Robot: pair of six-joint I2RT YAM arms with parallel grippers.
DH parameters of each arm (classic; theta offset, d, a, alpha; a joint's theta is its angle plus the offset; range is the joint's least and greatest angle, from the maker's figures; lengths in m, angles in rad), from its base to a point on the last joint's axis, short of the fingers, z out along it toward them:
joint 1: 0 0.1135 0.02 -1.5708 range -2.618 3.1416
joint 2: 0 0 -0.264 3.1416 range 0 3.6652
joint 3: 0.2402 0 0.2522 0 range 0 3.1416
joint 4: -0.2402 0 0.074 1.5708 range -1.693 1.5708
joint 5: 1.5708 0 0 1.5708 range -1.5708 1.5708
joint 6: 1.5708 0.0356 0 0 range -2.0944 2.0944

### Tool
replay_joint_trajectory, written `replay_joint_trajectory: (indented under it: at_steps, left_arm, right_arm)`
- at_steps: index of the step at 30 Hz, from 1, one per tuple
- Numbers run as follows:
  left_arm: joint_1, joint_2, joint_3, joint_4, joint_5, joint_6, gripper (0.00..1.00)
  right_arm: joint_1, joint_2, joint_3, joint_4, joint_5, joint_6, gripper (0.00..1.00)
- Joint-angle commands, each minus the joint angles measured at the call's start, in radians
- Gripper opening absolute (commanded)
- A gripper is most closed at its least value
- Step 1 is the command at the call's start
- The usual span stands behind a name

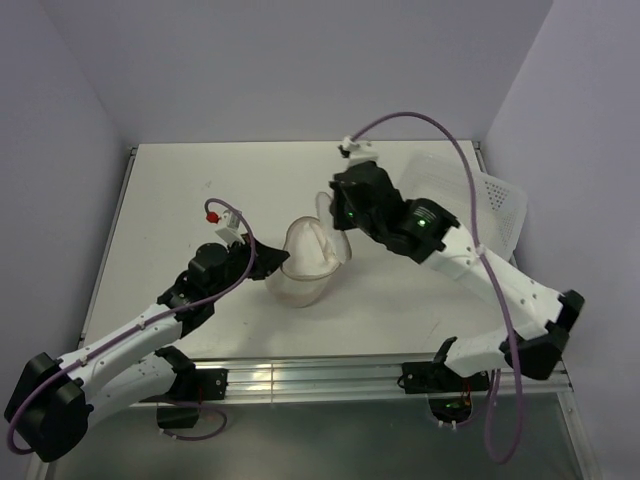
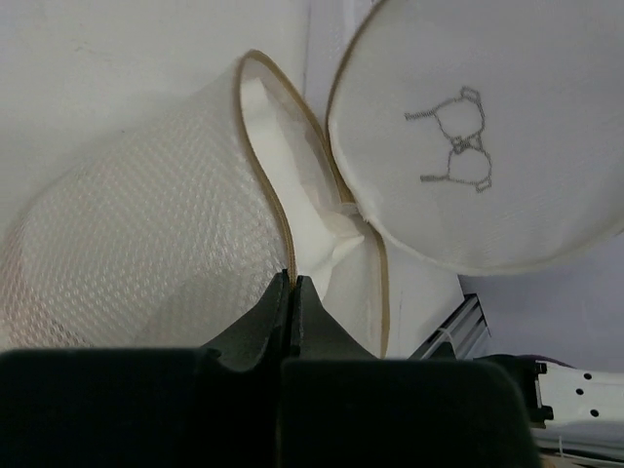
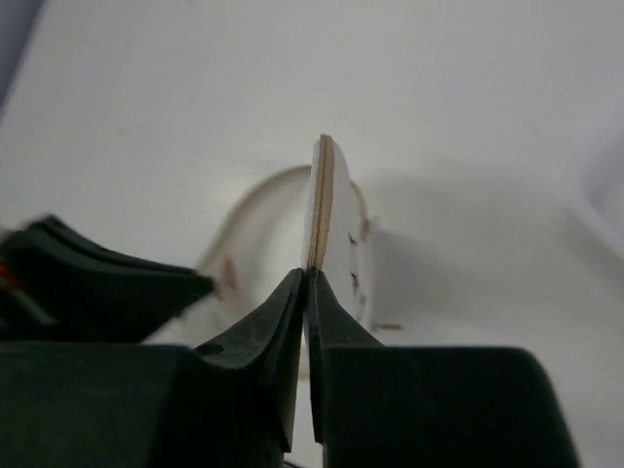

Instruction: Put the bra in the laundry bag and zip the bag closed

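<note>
At table (image 1: 180, 190) centre, left gripper (image 2: 291, 285) pinches the bag (image 2: 146, 253) rim; right gripper (image 3: 309, 276) clamps the lid (image 3: 321, 195) edge (bra outline (image 2: 456, 141) printed).

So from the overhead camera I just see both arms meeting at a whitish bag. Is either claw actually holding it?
Observer: Yes. The left wrist camera shows the left gripper shut on the laundry bag, right at its zip rim.
Operator: And the right one?
Observer: Its own camera shows the right gripper pinching the lid, which is seen edge-on.
Operator: Is the bag zipped?
Observer: No. The lid stands open, and its small bra outline faces the left wrist camera.
</note>
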Motion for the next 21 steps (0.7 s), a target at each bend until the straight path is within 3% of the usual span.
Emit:
replay_joint_trajectory:
  at_steps: [1, 2, 4, 7, 12, 17, 21]
  left_arm:
    - [-0.004, -0.007, -0.008, 0.070, -0.044, 0.012, 0.00]
    - [-0.004, -0.007, -0.013, 0.077, -0.055, 0.020, 0.00]
    - [-0.001, -0.007, -0.022, 0.067, -0.055, 0.025, 0.00]
    - [0.005, -0.018, -0.048, 0.070, -0.087, 0.029, 0.00]
    - [0.023, -0.029, -0.082, 0.107, -0.067, 0.031, 0.00]
    - [0.033, -0.055, -0.090, 0.114, -0.067, 0.043, 0.00]
    - [0.034, -0.064, -0.081, 0.104, -0.067, 0.055, 0.00]
  right_arm:
    - [0.110, 0.157, 0.148, 0.205, -0.089, 0.017, 0.14]
    - [0.129, 0.183, 0.177, 0.238, -0.128, 0.035, 0.25]
    - [0.151, 0.223, 0.196, 0.269, -0.185, 0.059, 0.37]
    - [0.137, 0.153, 0.092, 0.287, -0.118, 0.057, 0.59]
    - [0.024, -0.061, -0.181, 0.358, -0.150, 0.102, 0.56]
    - [-0.151, -0.163, -0.522, 0.551, -0.287, 0.176, 0.54]
    - [-0.248, -0.163, -0.626, 0.686, -0.432, 0.213, 0.62]
